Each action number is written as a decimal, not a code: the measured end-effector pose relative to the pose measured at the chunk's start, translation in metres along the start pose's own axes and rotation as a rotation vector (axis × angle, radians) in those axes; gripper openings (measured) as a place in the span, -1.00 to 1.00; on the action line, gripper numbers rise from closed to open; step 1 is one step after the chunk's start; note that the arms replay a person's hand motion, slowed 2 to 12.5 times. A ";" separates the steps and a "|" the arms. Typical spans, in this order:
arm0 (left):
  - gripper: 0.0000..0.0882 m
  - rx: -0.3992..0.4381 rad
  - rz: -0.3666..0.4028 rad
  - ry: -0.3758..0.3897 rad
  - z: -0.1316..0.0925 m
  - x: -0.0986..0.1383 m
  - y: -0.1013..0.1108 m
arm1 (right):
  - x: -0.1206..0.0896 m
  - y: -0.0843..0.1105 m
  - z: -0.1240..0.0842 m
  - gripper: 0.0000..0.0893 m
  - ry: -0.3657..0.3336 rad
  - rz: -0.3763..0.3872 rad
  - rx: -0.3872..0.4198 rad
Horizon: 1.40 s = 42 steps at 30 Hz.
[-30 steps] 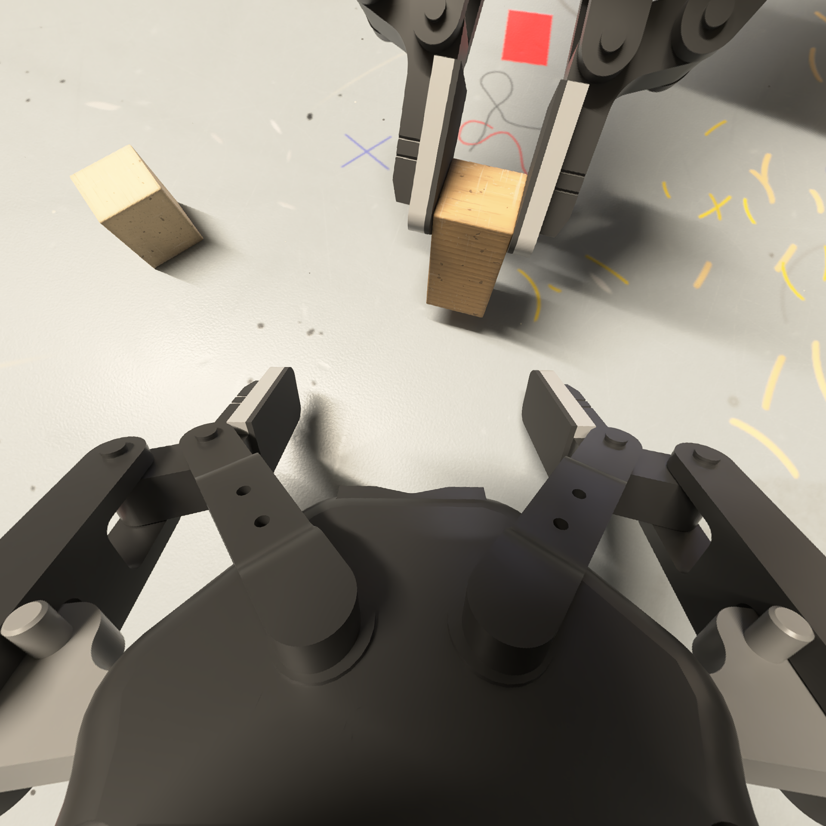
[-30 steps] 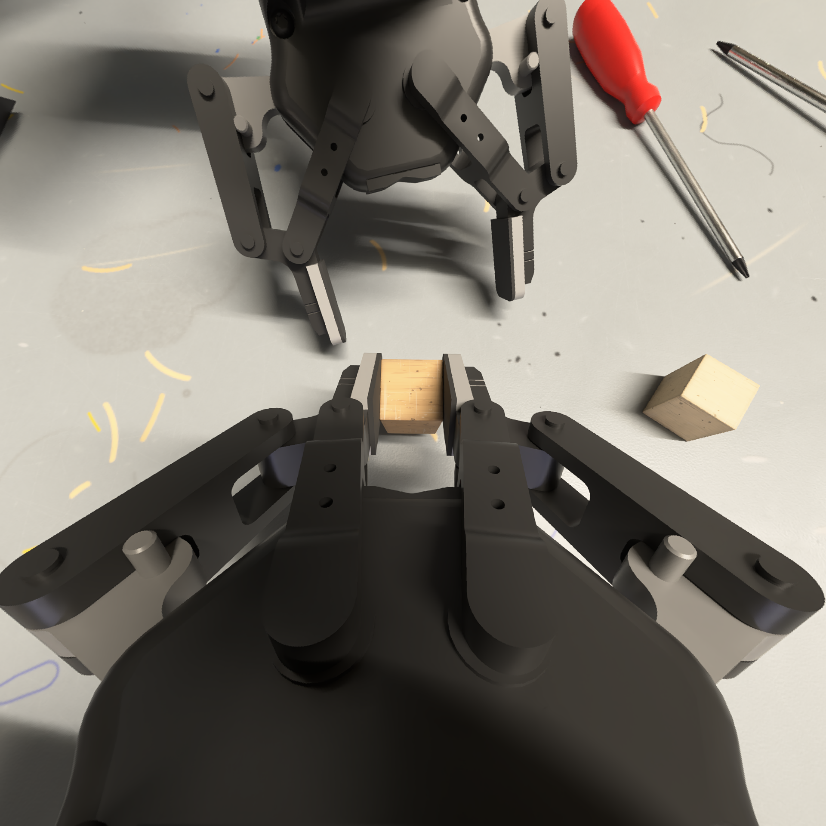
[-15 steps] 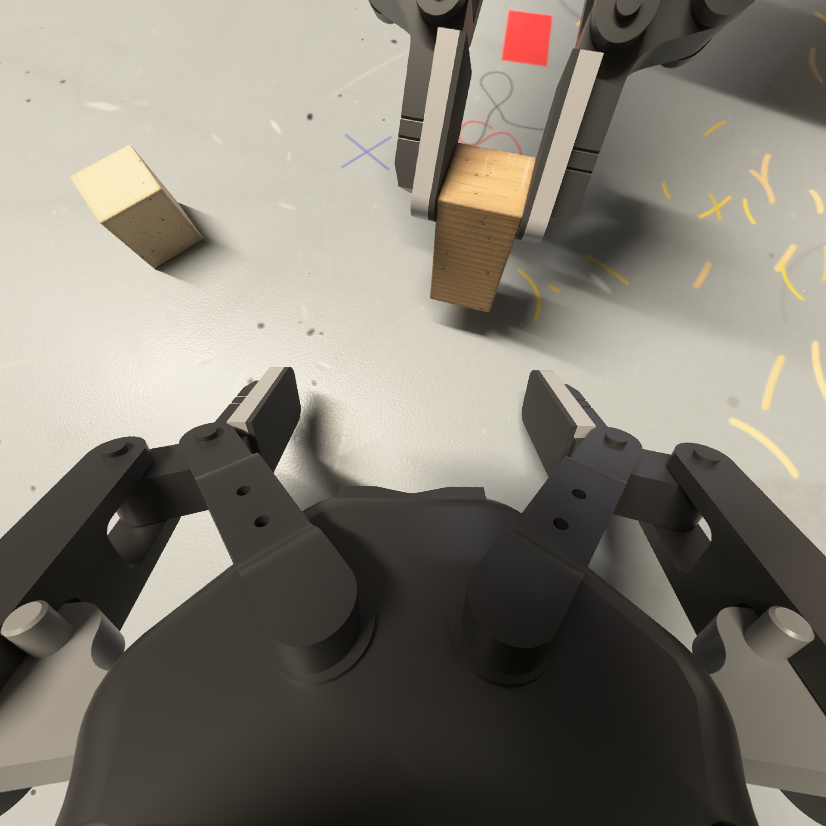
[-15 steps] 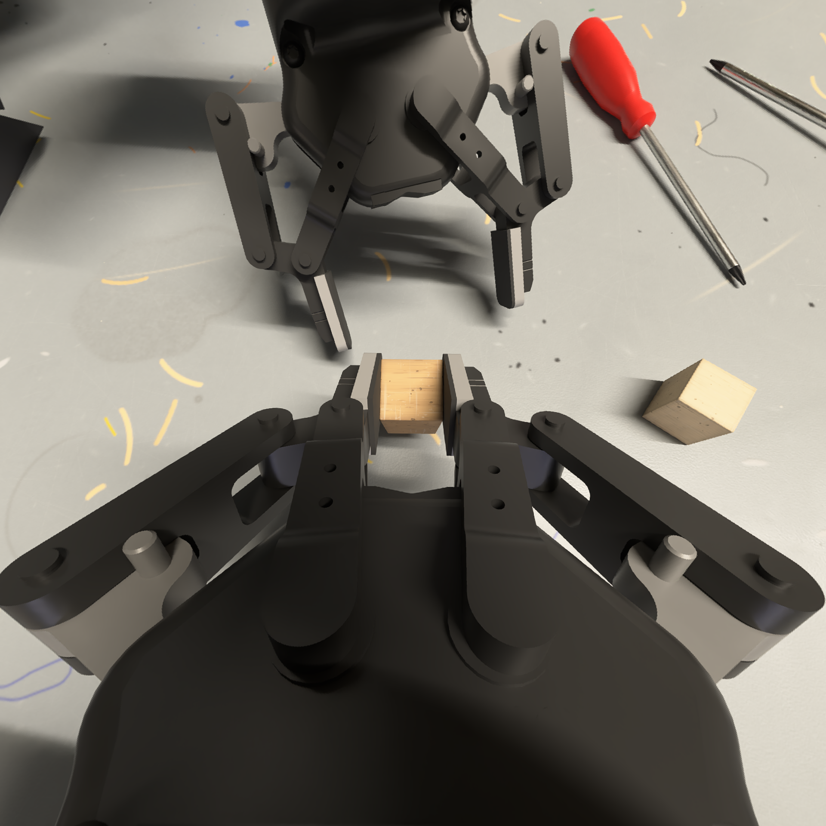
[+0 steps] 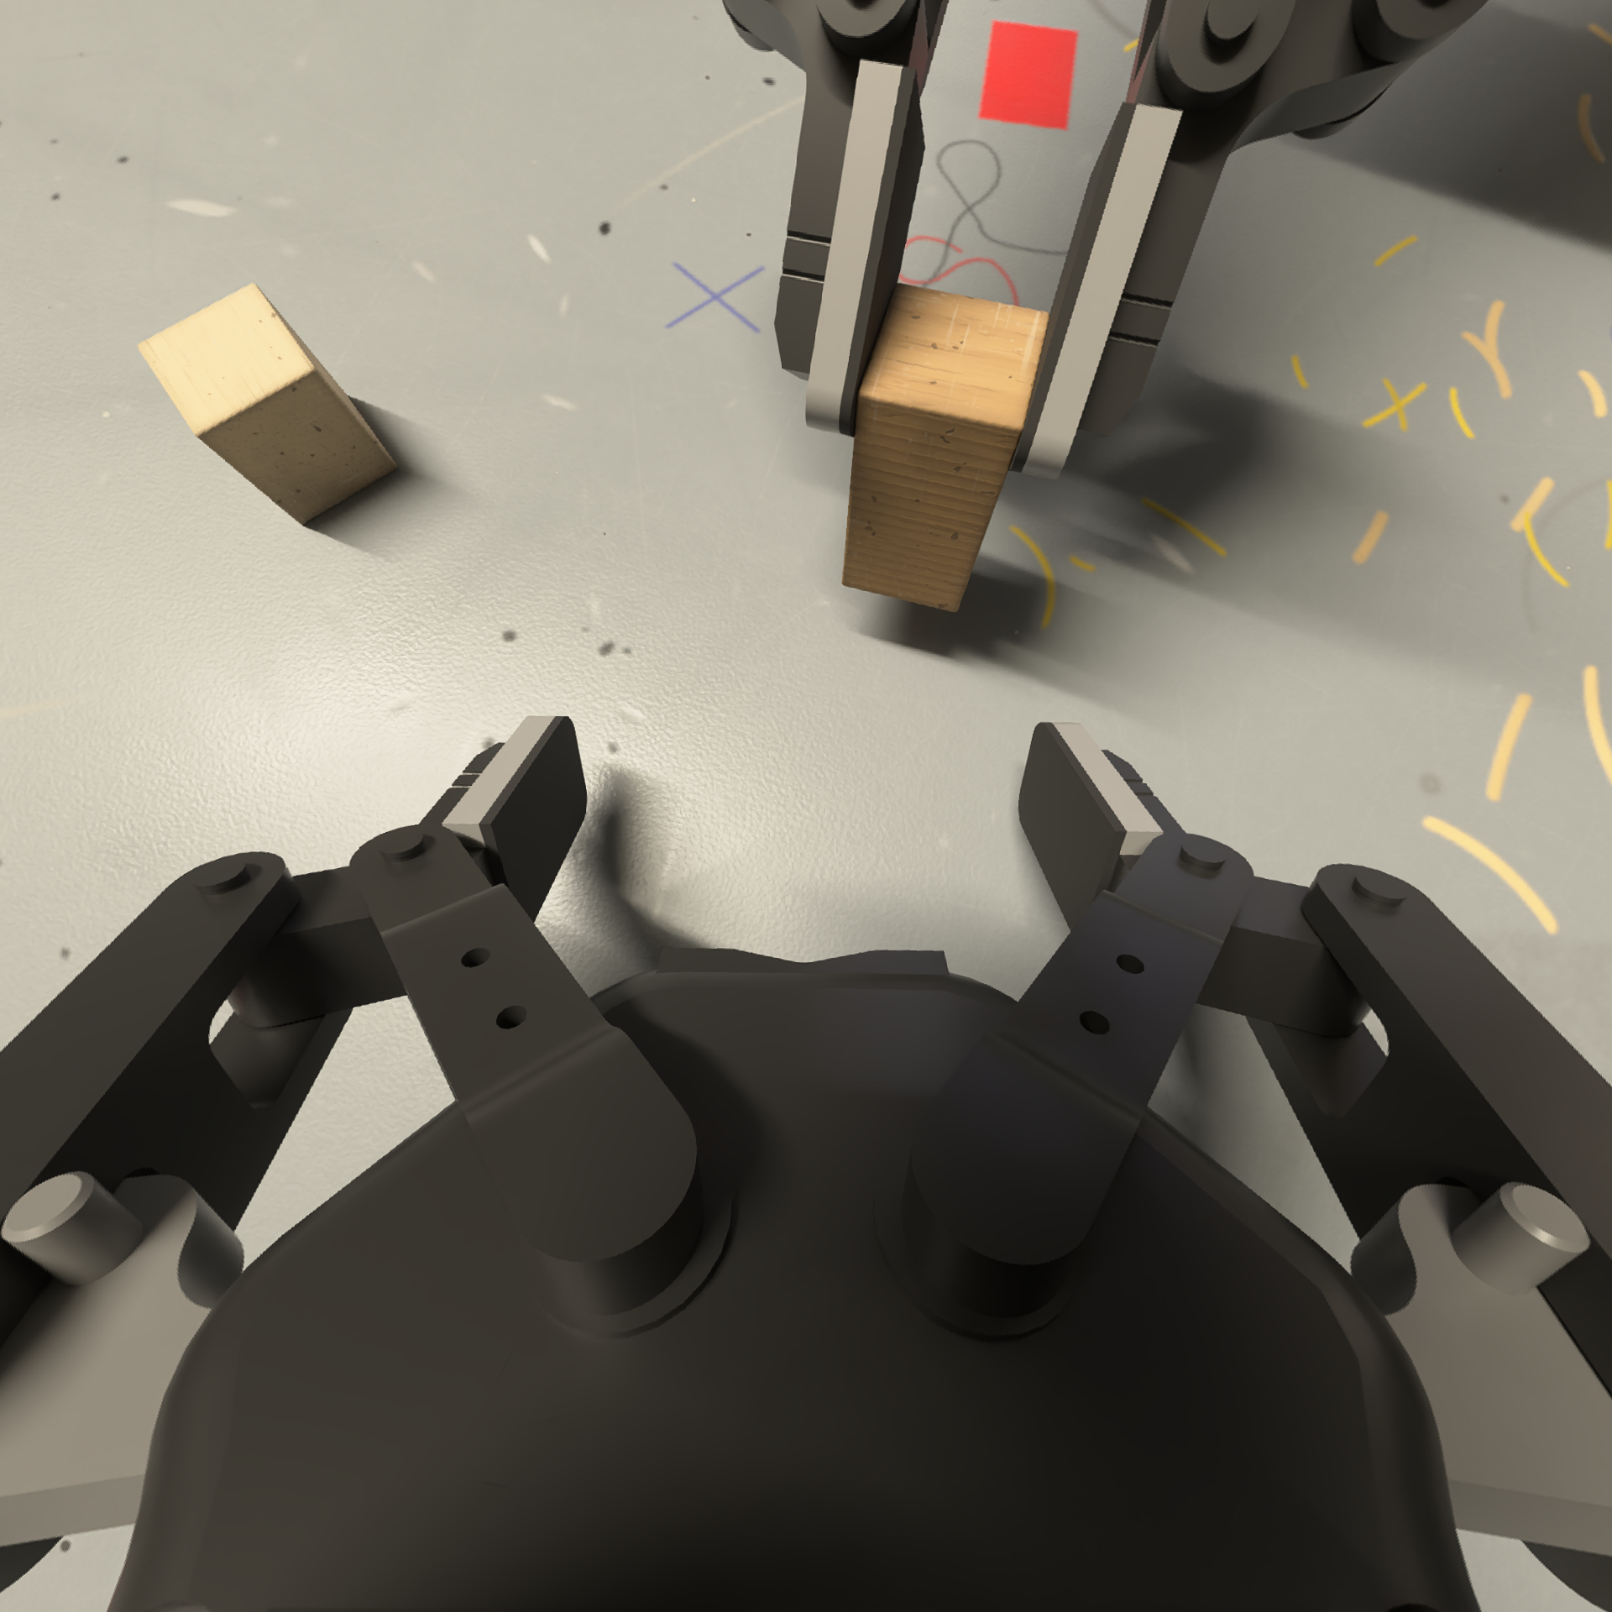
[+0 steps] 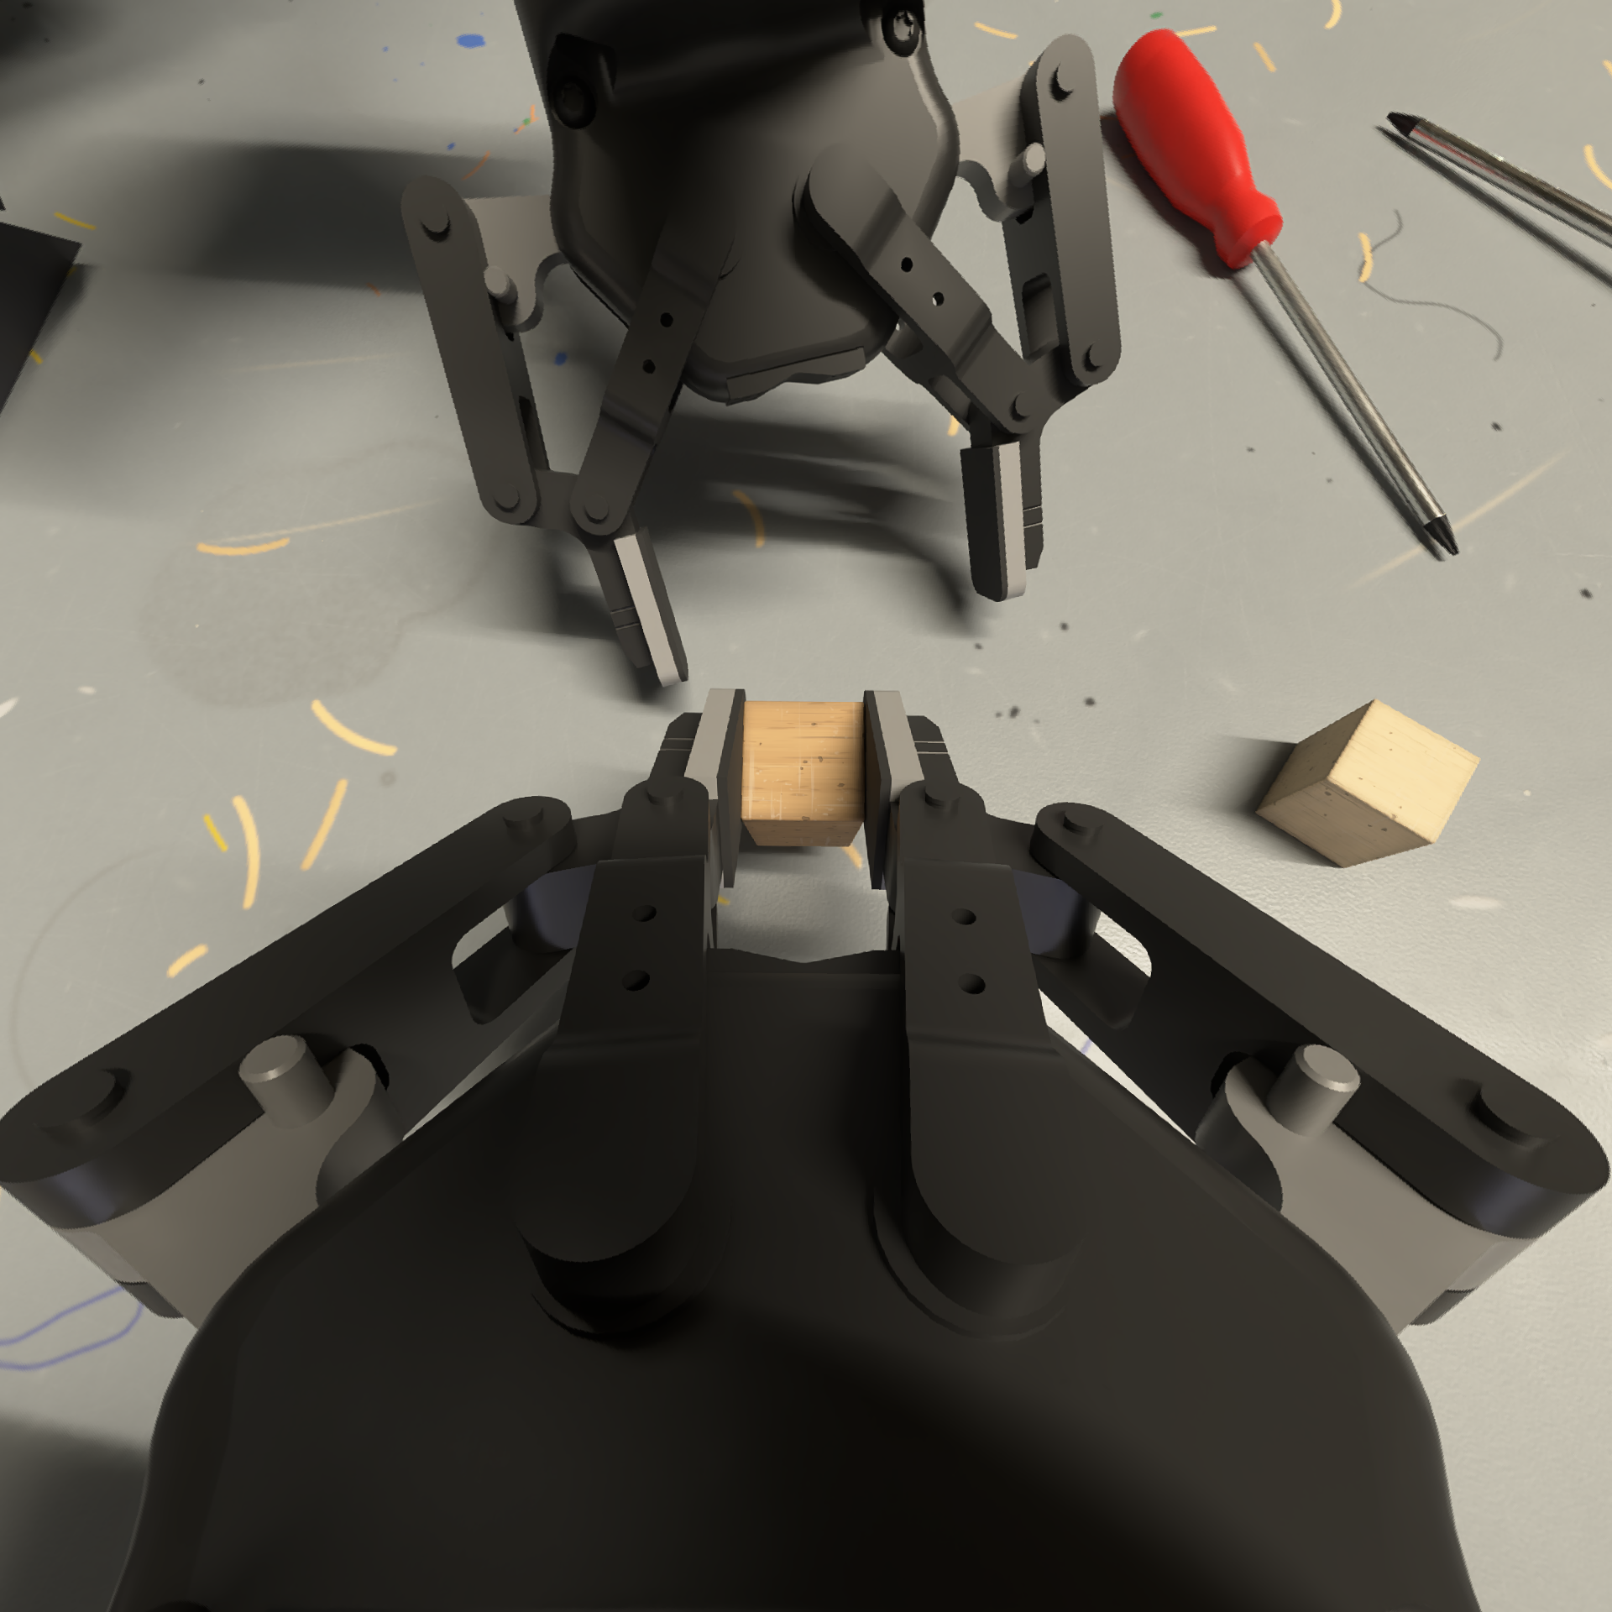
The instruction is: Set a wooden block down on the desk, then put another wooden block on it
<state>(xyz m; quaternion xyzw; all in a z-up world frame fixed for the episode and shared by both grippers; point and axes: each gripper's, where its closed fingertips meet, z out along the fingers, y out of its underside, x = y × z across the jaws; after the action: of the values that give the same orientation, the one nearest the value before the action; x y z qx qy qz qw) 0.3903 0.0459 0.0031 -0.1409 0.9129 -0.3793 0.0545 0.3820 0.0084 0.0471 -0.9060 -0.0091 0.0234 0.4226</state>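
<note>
My right gripper (image 6: 802, 724) is shut on a tan wooden block (image 6: 801, 772) and holds it just above the grey desk (image 6: 1221, 628). In the left wrist view the same block (image 5: 933, 454) hangs between the right gripper's fingers (image 5: 859, 262), with its shadow on the desk beneath it. A paler wooden block (image 5: 262, 401) lies on the desk to the left; in the right wrist view it (image 6: 1369, 785) lies to the right. My left gripper (image 5: 798, 789) is open and empty, close above the desk, facing the held block.
A red-handled screwdriver (image 6: 1221, 174) and a thin dark pencil-like tool (image 6: 1500, 166) lie at the far right. A black flat object (image 6: 26, 297) sits at the left edge. A red square (image 5: 1027, 77) and pen marks are on the desk.
My right gripper has risen with the tan block, which now hangs clear of the desk. My left gripper has not moved.
</note>
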 end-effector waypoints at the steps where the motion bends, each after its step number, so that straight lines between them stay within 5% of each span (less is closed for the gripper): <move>1: 0.94 0.000 0.000 0.000 0.000 0.000 0.000 | 0.000 0.000 0.000 -0.47 0.001 0.001 0.000; 42: 0.94 0.000 -0.001 0.000 0.000 0.000 0.000 | 0.000 -0.004 -0.002 -0.47 0.045 0.036 -0.023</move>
<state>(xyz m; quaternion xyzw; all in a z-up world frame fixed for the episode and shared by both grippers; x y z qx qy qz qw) 0.3902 0.0459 0.0033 -0.1413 0.9128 -0.3793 0.0546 0.3826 0.0092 0.0518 -0.9112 0.0162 0.0105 0.4115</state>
